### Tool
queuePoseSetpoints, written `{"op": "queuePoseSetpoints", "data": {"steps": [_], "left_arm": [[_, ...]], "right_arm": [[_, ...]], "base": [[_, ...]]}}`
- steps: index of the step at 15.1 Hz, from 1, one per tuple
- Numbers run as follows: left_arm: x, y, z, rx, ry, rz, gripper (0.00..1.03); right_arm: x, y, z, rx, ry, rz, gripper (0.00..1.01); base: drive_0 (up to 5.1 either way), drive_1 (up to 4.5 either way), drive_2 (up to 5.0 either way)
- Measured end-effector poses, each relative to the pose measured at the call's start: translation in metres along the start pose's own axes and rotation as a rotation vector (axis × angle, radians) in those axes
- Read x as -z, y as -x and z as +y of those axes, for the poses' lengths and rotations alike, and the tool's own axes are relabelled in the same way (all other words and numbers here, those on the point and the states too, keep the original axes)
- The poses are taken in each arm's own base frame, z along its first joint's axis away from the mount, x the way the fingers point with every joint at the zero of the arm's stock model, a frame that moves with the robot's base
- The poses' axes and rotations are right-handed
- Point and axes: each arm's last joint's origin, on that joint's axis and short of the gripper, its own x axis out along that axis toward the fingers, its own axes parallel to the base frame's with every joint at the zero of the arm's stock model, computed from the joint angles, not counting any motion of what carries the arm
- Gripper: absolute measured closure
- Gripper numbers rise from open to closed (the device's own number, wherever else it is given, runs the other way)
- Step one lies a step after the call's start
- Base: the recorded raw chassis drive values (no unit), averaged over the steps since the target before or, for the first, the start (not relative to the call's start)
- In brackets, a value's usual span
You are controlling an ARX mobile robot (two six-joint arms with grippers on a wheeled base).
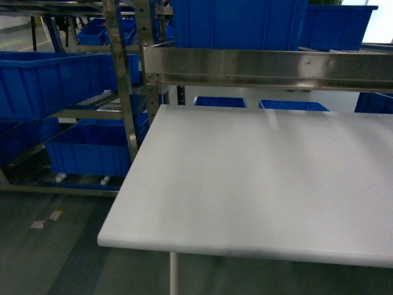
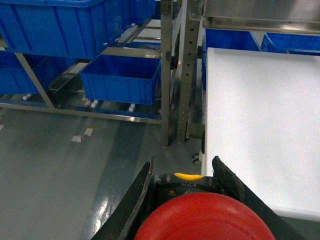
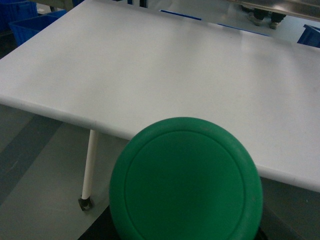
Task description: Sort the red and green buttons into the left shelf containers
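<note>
White table [image 1: 264,184], steel shelf rack [image 1: 126,92], steel rail [image 1: 270,66], grey floor [image 1: 49,258]

Between the black fingers [image 2: 131,200] of the left gripper [image 2: 192,192] sits a red button cap [image 2: 205,220]. Ahead stand blue bins [image 2: 121,80]. The right wrist view shows a green cap [image 3: 186,182] before the white table [image 3: 175,65].
</note>
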Motion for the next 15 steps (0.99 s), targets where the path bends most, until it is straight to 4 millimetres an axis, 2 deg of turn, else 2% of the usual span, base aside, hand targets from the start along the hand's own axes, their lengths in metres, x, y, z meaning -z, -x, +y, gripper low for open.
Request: {"op": "queuePoseSetpoints", "data": {"steps": [11, 15], "left_arm": [[0.0002, -0.0001, 0.0000, 0.000, 0.000, 0.001, 0.74], [0.0003, -0.0002, 0.0000, 0.000, -0.001, 0.001, 0.74]], "right_arm": [[-0.0001, 0.0000, 0.0000, 0.000, 0.000, -0.001, 0.67], [-0.0002, 0.0000, 0.0000, 0.000, 0.000, -0.002, 0.67]], "base": [[-4.5, 4.04, 0.6], [-4.8, 3.01, 1.9]]}}
